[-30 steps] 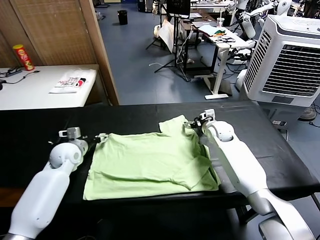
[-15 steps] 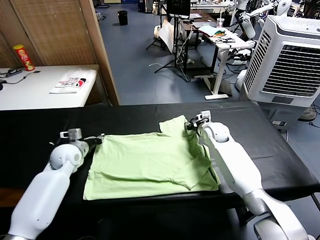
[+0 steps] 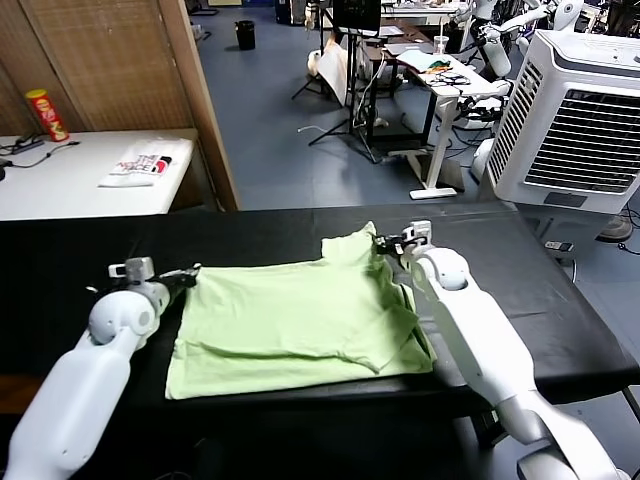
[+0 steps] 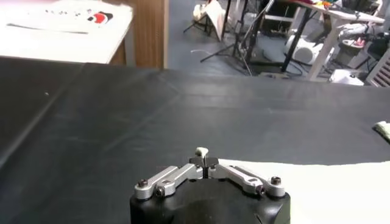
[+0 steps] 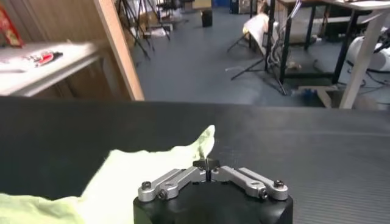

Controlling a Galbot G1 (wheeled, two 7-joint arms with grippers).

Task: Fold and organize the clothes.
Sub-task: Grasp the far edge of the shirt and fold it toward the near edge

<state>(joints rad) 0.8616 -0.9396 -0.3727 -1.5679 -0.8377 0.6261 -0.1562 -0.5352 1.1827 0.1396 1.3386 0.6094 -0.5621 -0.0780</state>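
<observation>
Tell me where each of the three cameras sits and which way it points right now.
Head view: on the head, looking forward and down at the black table and the T-shirt; both white arms show, left tool and right tool at the shirt's far corners.
Left wrist view: on the left wrist, looking across the table past the shut left tool; the shirt's edge shows.
Right wrist view: on the right wrist, over the shut right tool at the shirt.
Shared: all three show table and shirt.

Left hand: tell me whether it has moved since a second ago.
Yes. The left hand, shut on the T-shirt, has shifted outward, towards the black table's left end.
</observation>
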